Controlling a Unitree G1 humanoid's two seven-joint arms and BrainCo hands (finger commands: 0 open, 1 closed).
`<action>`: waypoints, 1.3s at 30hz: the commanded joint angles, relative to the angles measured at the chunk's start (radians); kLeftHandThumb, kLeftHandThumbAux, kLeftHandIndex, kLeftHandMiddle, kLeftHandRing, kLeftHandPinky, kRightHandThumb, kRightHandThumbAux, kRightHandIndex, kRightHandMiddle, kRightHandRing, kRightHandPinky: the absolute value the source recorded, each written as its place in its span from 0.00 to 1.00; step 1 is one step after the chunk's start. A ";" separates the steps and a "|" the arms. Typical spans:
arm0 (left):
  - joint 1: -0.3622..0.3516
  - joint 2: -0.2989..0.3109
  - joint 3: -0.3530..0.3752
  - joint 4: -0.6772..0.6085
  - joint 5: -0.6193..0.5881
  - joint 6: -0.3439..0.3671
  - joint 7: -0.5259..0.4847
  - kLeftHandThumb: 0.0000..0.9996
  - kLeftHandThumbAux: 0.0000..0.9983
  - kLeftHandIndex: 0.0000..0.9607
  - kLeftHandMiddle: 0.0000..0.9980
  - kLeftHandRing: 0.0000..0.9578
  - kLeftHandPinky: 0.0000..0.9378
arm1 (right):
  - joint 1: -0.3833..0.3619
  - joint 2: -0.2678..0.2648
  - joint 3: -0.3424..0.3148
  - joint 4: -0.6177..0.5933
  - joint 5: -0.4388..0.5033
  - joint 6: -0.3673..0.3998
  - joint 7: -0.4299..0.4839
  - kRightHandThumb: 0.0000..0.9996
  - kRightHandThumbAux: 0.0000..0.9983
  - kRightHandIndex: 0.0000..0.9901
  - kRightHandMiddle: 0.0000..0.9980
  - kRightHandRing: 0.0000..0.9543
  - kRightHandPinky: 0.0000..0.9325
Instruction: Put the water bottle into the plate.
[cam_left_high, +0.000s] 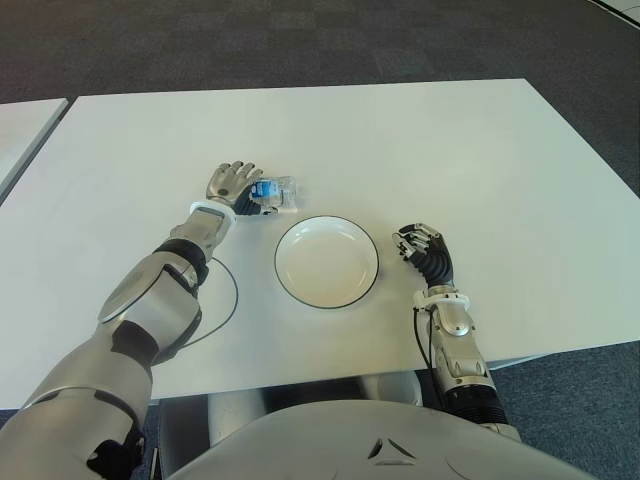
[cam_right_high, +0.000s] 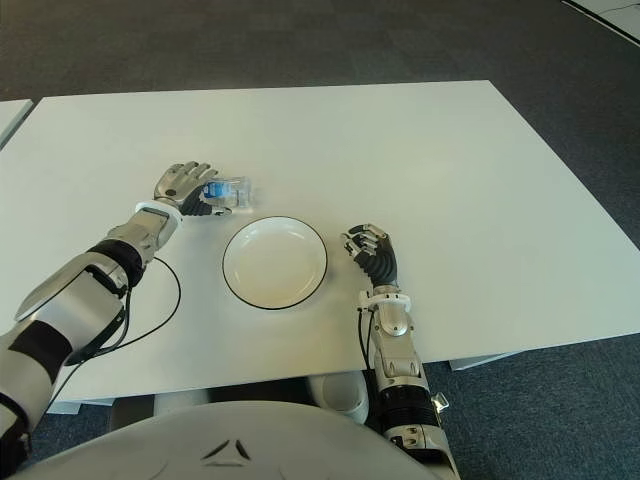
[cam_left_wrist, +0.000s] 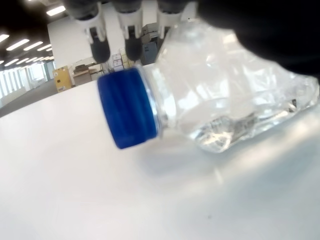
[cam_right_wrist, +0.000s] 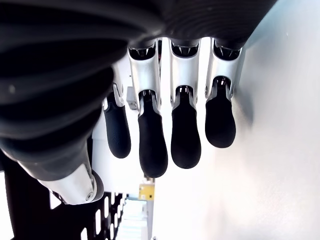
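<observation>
On the white table (cam_left_high: 450, 150) the black-rimmed plate (cam_left_high: 327, 261) holds nothing, while the clear, blue-capped water bottle (cam_left_high: 272, 190) lies on its side just beyond the plate's left rim, the left hand (cam_left_high: 232, 190) open beside it and the right hand (cam_left_high: 422, 250) beside the plate's right, fingers loosely curled on nothing.

The small clear crumpled plastic water bottle with a blue screw cap (cam_left_high: 272, 190) lies on its side on the white table (cam_left_high: 420, 150), its cap end raised a little off the surface, the left hand's fingers (cam_left_high: 236, 176) spread open beside its body. Just beside it stands the round white plate with a thin dark rim (cam_left_high: 327, 293), shallow and upright, holding nothing.
</observation>
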 joint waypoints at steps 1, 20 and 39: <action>0.064 -0.039 -0.068 0.046 0.065 -0.009 -0.056 0.60 0.28 0.00 0.00 0.00 0.00 | 0.027 0.000 -0.001 0.016 -0.001 0.039 -0.004 0.70 0.73 0.44 0.65 0.69 0.72; 0.069 -0.046 -0.120 0.061 0.072 0.002 -0.037 0.71 0.68 0.42 0.40 0.42 0.49 | 0.033 -0.001 -0.001 0.014 0.001 0.025 -0.006 0.71 0.73 0.44 0.64 0.68 0.71; 0.066 -0.045 -0.119 0.063 0.069 -0.003 -0.101 0.85 0.67 0.41 0.57 0.77 0.80 | 0.030 -0.001 -0.003 0.010 0.001 0.041 -0.011 0.71 0.73 0.44 0.64 0.68 0.72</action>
